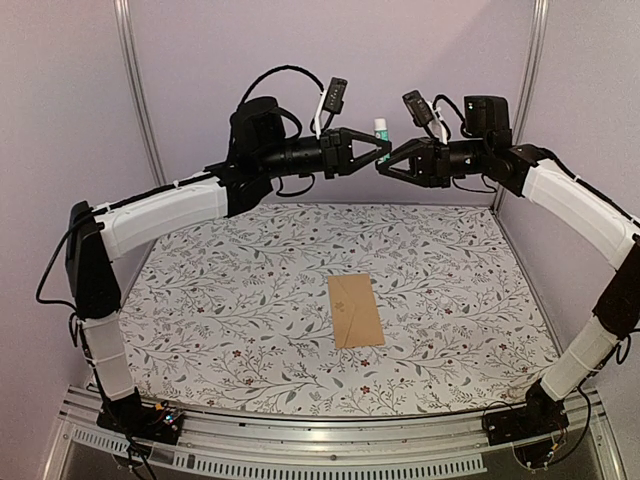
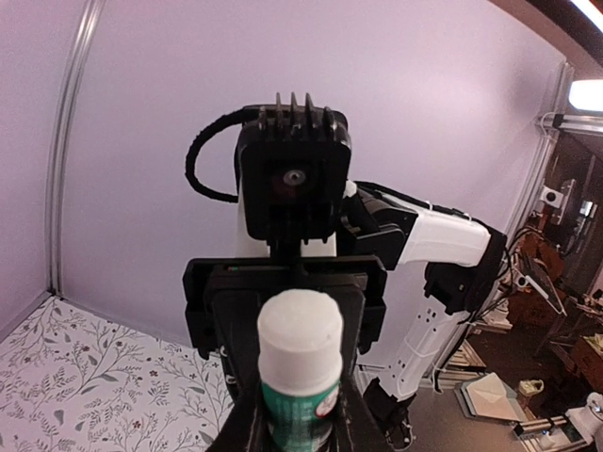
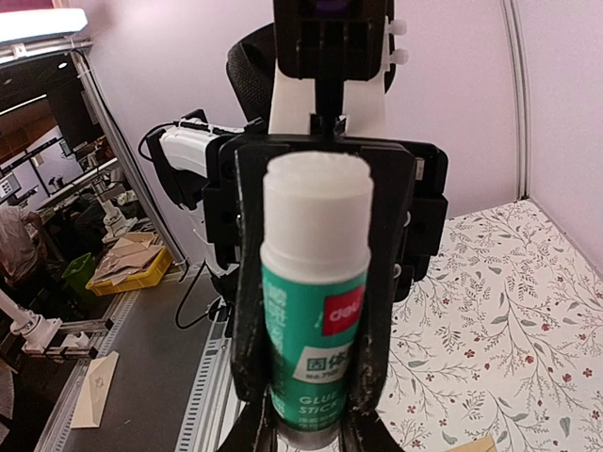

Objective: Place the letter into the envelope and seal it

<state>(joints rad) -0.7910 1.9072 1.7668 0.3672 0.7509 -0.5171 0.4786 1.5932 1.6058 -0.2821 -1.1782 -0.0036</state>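
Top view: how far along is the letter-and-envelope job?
Done, apparently: no loose letter visible, only the envelope lying flat, so it looks loaded. In hand: capped glue stick gripped mid-air by left fingers and right fingers. Remaining: gluing and sealing; closure state unclear from here.

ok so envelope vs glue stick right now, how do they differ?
Pose: the envelope lies flat on the table; the glue stick stands upright in mid-air.
Contact: nothing touches the envelope; the glue stick sits between the fingers of the left gripper and right gripper, meeting from opposite sides.
Look: the envelope is a tan rectangle; the glue stick is green with a white top.
Shared: both roughly on the workspace's centre line.
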